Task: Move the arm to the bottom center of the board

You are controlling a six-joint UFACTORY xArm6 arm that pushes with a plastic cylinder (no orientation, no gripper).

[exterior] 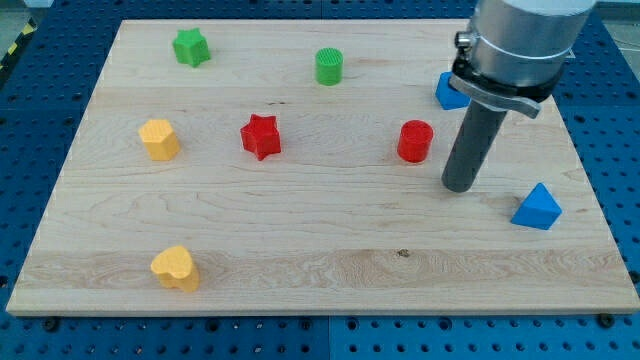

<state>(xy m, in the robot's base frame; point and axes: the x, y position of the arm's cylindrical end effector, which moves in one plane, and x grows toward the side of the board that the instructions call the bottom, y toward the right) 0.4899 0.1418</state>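
My tip (459,186) rests on the wooden board (320,240) at the view's right, just right of and below the red cylinder (415,141). A blue triangular block (537,207) lies right of the tip. Another blue block (449,91) is partly hidden behind the arm above the tip. A red star (261,136) sits mid-board. A green cylinder (329,66) and a green star (191,47) are near the top. A yellow block (159,138) is at the left, and a yellow heart (176,268) at the bottom left.
The arm's grey body (520,45) overhangs the board's top right corner. Blue perforated table (610,120) surrounds the board on all sides.
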